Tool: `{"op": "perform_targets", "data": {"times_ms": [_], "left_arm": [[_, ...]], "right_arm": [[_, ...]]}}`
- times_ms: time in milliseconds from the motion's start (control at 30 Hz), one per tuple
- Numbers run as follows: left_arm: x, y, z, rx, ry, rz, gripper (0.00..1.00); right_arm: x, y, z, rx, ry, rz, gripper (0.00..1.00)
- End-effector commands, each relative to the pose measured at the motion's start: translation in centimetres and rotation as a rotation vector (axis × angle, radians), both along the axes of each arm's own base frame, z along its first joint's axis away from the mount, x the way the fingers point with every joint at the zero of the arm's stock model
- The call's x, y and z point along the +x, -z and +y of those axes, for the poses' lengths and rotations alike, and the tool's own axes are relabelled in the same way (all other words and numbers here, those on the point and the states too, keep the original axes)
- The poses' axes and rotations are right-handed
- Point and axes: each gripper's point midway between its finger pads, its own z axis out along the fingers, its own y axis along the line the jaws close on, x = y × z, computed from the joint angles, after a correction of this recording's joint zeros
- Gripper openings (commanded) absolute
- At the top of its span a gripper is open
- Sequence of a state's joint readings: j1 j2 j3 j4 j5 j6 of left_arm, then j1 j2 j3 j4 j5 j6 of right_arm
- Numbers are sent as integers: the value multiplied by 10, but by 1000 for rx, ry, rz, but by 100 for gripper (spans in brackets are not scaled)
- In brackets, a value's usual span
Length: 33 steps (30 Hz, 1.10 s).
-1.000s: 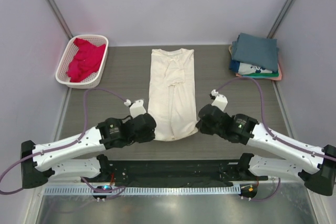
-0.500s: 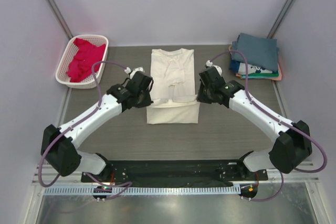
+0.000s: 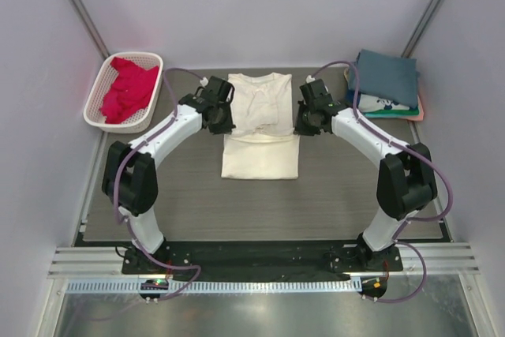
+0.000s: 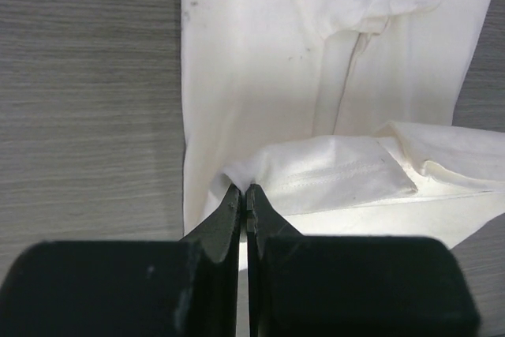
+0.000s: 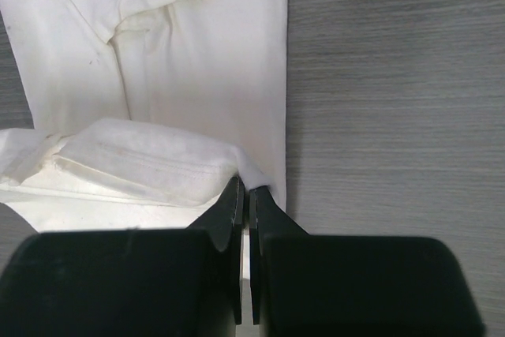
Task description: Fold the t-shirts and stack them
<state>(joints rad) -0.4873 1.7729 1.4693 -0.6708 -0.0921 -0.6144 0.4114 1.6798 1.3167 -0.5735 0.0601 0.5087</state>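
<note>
Cream shirt [image 3: 260, 128] lies half-folded, its hem clamped by left gripper [image 4: 245, 189] and right gripper [image 5: 243, 183]. Basket [image 3: 126, 125] holds the crimson shirt [image 3: 126, 88].

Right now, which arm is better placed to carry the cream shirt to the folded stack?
Right. The right arm pinches the cream shirt on the side nearest the folded stack; the left arm is farther.
</note>
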Motion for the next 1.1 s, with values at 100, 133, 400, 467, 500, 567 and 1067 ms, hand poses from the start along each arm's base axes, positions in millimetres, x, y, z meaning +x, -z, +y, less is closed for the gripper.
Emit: {"op": "perform_targets", "data": {"times_ms": [100,133,400,467,500,567,1067], "left_arm": [[31,-6,10,-9,3,-19,0],[33,-5,10,-13,0,-16,0],[57,7,13,-30,5,4,0],[60,7,7,-49,26,8,0],[62,15,7,-47,25,24,0],[68,16,5,-53,27,22,0],[157,-24,30,-134,-32,31,56]], "right_arm": [[45,-17,11,30,-35,-102,1],[51,-20,13,29,-47,-115,1],[75,-6,11,22,-44,-104,1],[77,1,12,18,-45,-93,1],[79,3,12,18,-43,-91,1],[82,10,12,15,-40,-80,1],[174,-22,-18,20,57,-66,68]]}}
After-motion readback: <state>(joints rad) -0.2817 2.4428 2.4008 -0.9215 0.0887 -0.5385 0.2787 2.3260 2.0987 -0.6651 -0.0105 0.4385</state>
